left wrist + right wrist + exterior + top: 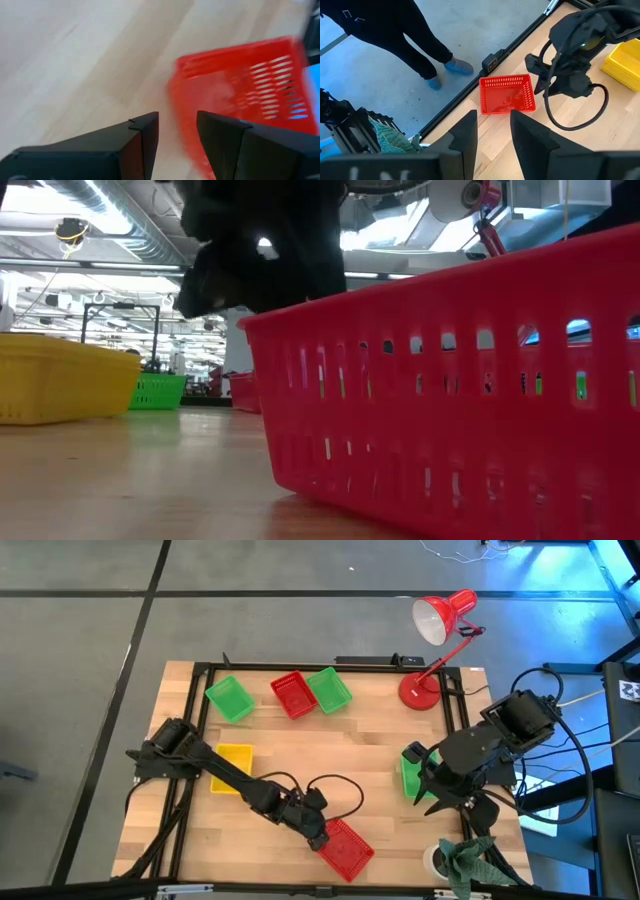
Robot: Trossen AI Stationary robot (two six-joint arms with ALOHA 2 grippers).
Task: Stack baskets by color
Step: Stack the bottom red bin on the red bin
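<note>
The left gripper (322,833) hovers at the near red basket (347,847), its fingers (145,135) spread apart over that basket's rim and pinching nothing. Taking the red desk lamp (432,635) at the far right corner of the table (380,755) as landmark: a green basket (329,689), a second red basket (293,695) and another green basket (229,699) sit in a row to its left, the last two touching. A yellow basket (232,768) lies nearer the left arm's base. The right gripper (428,783) hangs nearer than the lamp, jaws apart, above a third green basket (409,772).

Wooden worktop (380,755), black-framed. Grey floor (80,640) with dark seams. Red desk lamp (432,630) at worktop's far edge. Ceiling ducts (110,220) and strip lights overhead. Person's dark trousers, blue shoes (457,65) beside worktop.
</note>
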